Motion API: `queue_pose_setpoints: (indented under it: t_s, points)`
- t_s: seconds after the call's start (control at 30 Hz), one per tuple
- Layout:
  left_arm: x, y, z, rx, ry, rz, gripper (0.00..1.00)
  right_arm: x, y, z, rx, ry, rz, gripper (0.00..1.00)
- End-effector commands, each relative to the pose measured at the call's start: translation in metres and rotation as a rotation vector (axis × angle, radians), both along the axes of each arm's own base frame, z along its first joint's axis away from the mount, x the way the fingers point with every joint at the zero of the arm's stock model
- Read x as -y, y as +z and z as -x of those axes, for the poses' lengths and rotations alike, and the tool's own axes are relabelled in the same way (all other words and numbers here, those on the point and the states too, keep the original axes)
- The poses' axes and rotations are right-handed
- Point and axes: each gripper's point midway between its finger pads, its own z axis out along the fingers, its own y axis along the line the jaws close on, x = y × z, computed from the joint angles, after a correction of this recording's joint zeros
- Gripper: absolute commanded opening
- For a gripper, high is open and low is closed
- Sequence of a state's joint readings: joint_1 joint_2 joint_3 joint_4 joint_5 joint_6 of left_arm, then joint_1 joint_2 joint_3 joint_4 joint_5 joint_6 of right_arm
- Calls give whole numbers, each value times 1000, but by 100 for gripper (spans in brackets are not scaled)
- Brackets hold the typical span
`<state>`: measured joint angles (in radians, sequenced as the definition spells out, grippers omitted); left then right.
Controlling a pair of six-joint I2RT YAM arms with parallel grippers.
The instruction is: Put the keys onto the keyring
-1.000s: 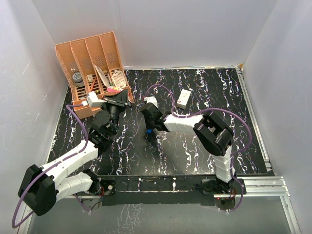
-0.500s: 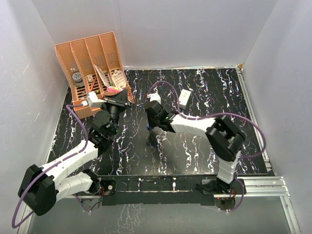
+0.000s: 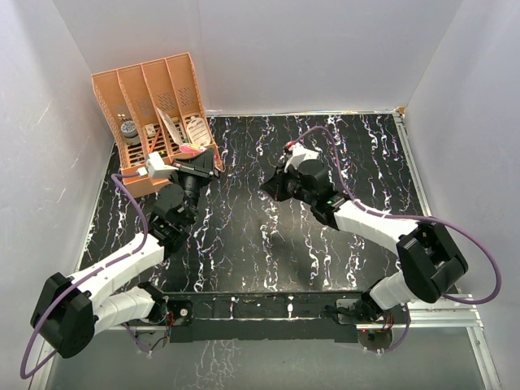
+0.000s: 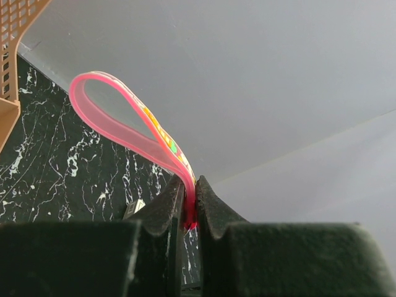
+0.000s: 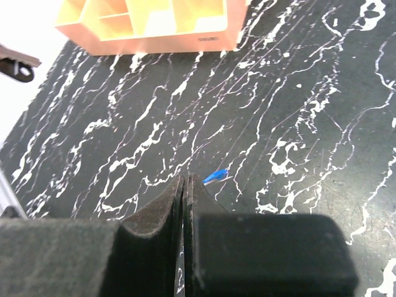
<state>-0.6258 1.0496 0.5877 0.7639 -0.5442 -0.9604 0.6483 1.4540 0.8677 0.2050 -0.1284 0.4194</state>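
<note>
My left pincer (image 4: 189,204) is pressed together on the keyring (image 4: 159,129), pinching the two ends of its pink strap right at the fingertips. The strap stands up from the grip as an open loop and leans to the left, with a strip of coloured print along its upper band. I cannot make out the metal ring itself. This pincer hangs above the far left of the black marbled counter (image 5: 297,93), just beside the orange file rack (image 3: 154,97), with the white wall behind the loop.

My right pincer (image 5: 185,182) is fully pressed together, its tips pointing left over the middle of the counter, well apart from the left one. A sliver of the blue key (image 5: 215,177) shows just to the right of those tips. I cannot tell whether it is pinched or lying on the counter.
</note>
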Motion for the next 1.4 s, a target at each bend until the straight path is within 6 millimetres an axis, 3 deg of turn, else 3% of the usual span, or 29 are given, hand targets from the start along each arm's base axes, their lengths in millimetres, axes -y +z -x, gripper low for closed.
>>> queue_pose_setpoints:
  t_s: [0.0, 0.33, 0.57, 1.03, 1.37]
  points:
    - [6, 23, 2, 66, -30, 32, 0, -10, 57, 15, 173, 203, -205, 0]
    - [13, 28, 2, 83, -63, 74, 0, -7, 86, 31, 292, 351, -354, 0]
    - [19, 32, 3, 96, -98, 111, 0, -9, 105, 38, 255, 443, -529, 0]
    - [37, 23, -5, 99, -160, 146, 0, -18, 123, 43, 237, 535, -644, 0]
    - [39, 23, -5, 127, -171, 177, 0, -19, 135, 41, 286, 574, -749, 0]
